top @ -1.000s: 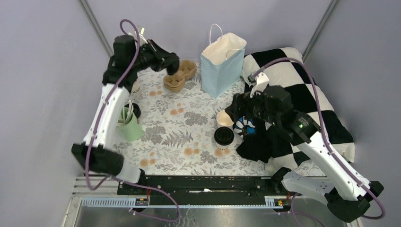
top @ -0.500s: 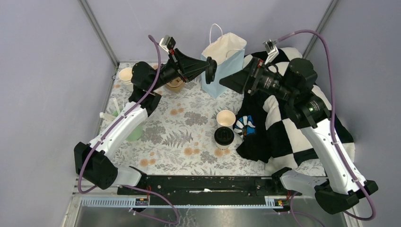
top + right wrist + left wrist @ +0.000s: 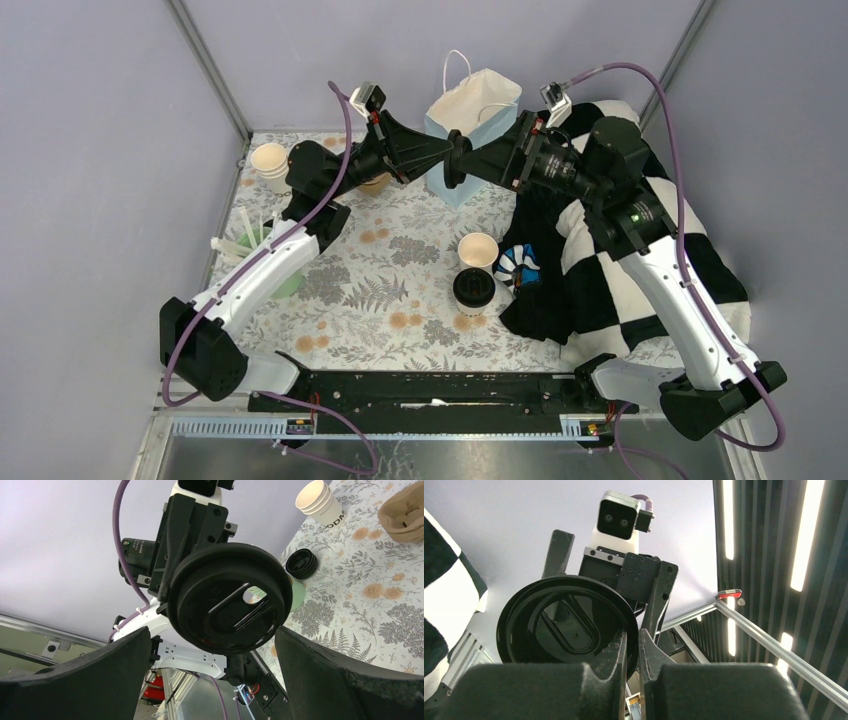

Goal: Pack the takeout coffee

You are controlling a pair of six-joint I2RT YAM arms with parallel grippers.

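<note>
The left gripper [image 3: 449, 156] pinches a round black plastic lid [image 3: 566, 625] in mid-air. The right gripper [image 3: 480, 163] faces it, spread and empty. One small white paper cup [image 3: 479, 249] stands lidless, its lidded twin [image 3: 474, 287] at 6 o'clock. Neither is inside the blue paper bag [image 3: 470, 130] at 12 o'clock.

Rose, converged before bag [image 3: 484, 100]: left fingers [image 3: 616, 655], right fingers [image 3: 90, 680]; lid [image 3: 230, 597] now seemingly between right fingers.

Letters "ODM" on cream cup stack [image 3: 320, 502]
</note>
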